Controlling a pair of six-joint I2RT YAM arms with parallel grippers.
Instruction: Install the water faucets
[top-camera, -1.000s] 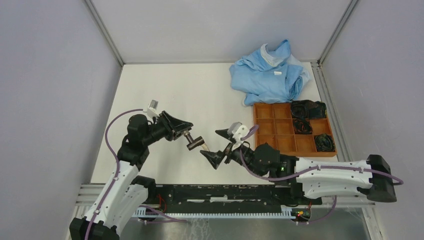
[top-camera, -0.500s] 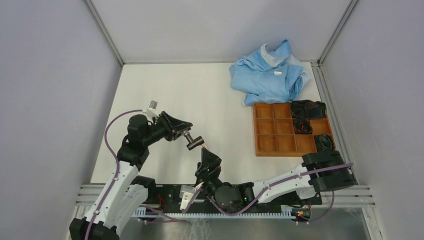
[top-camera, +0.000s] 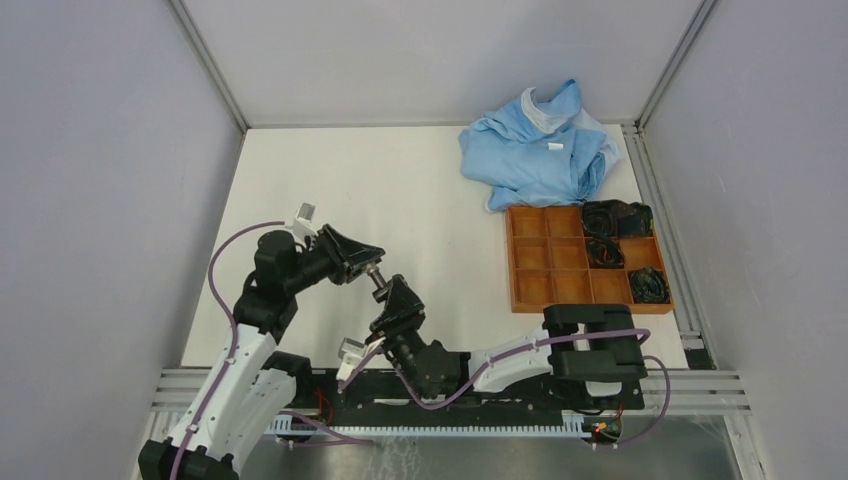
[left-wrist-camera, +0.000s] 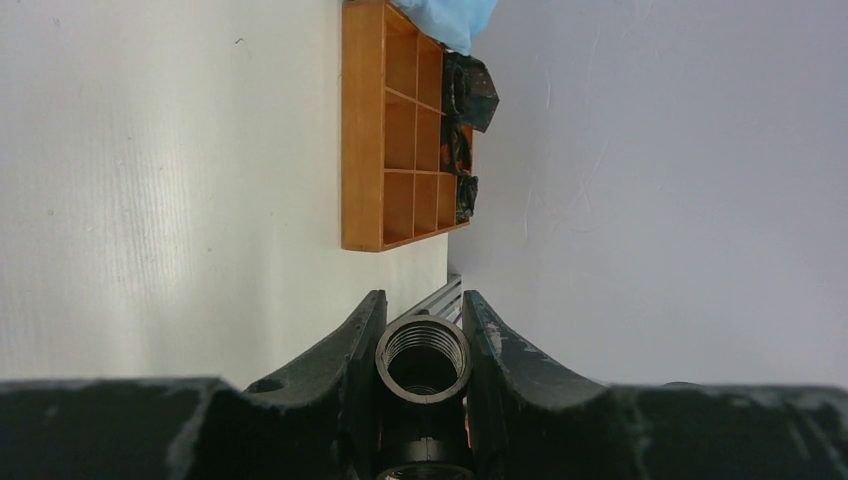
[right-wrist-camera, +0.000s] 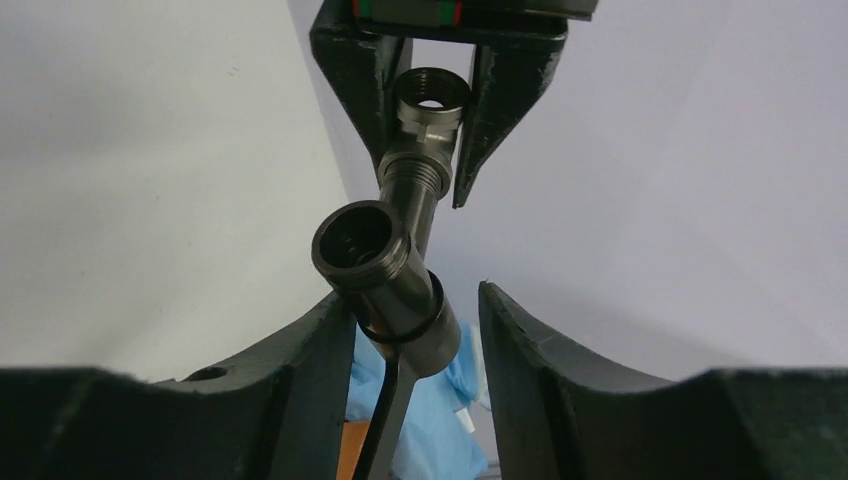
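Observation:
My left gripper (top-camera: 372, 262) is shut on the dark T-shaped faucet fitting (top-camera: 381, 281) and holds it above the table. In the left wrist view the fitting's threaded mouth (left-wrist-camera: 423, 352) sits tight between the fingers of the left gripper (left-wrist-camera: 423, 296). The right wrist view shows that fitting (right-wrist-camera: 432, 100) in the left jaws, with a threaded stem running down to a stubby dark cylinder (right-wrist-camera: 385, 275). My right gripper (right-wrist-camera: 412, 295) stands around this cylinder. Its left finger (right-wrist-camera: 325, 340) touches the cylinder; a gap shows on the other side. Seen from above, the right gripper (top-camera: 396, 298) points up at the piece.
A crumpled blue cloth (top-camera: 535, 145) lies at the back right. In front of it, a wooden compartment tray (top-camera: 555, 262) holds dark bundles (top-camera: 612, 218); the left wrist view shows the tray (left-wrist-camera: 358, 150) too. A metal rail (top-camera: 500, 400) runs along the near edge, and grey walls enclose the table.
My right arm has swung in from the right, turned its wrist and come down to the held fitting, its jaws narrowing around the cylinder. The left arm has stayed still.

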